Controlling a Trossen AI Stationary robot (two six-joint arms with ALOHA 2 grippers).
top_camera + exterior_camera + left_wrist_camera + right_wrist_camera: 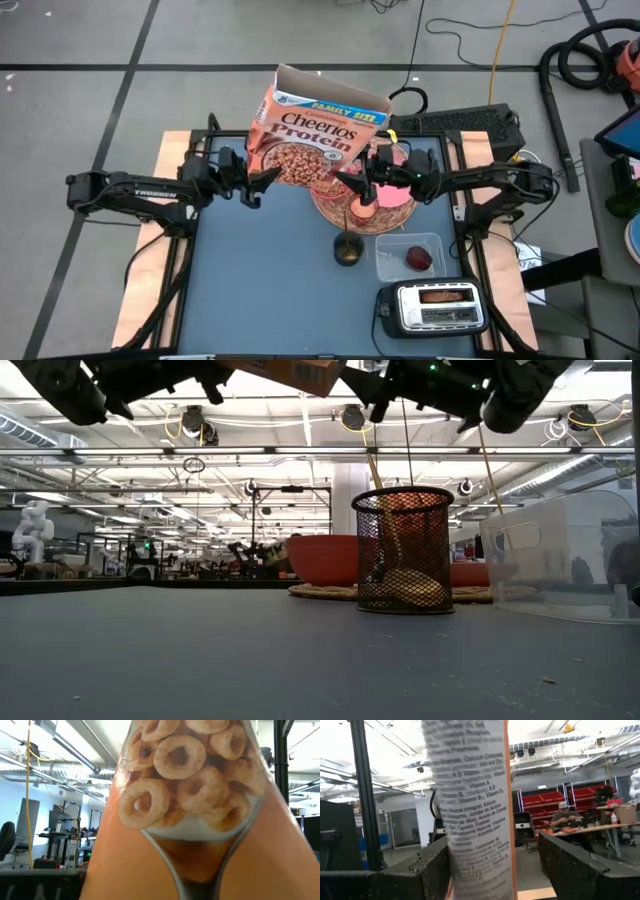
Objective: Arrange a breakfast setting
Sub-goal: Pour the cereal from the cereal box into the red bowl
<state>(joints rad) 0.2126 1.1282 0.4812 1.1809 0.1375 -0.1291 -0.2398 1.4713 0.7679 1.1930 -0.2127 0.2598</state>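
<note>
Cereal box: your orange-brown cereal box (pixel 318 125) is up in the air at upper centre of the high view, top flaps open, tilted, lower end over the mat.
Left gripper: your left gripper (pixel 262 183) sits at the box's lower left corner, fingers part open and clamped on it; its wrist camera is filled by the printed cereal rings (pixel 190 775).
Right gripper: your right gripper (pixel 352 184) is at the lower right edge, jaws part open around the narrow side panel (pixel 472 815) between both dark fingers.
Mat: the round woven wicker mat (pixel 330 208) lies at centre, under the box and grippers.
Pink pieces: a pink plate (pixel 398 196) rests on the mat's right side; a small pink cup (pixel 364 211) stands at its lower edge.
Mesh cup: 1 dark mesh holder (pixel 403 550) stands just below the mat.
Tub: the clear plastic tub (pixel 410 258), right of the holder, holds 1 dark red fruit (pixel 418 259).
Toaster: the silver toaster (pixel 437 307) sits lower right.
</note>
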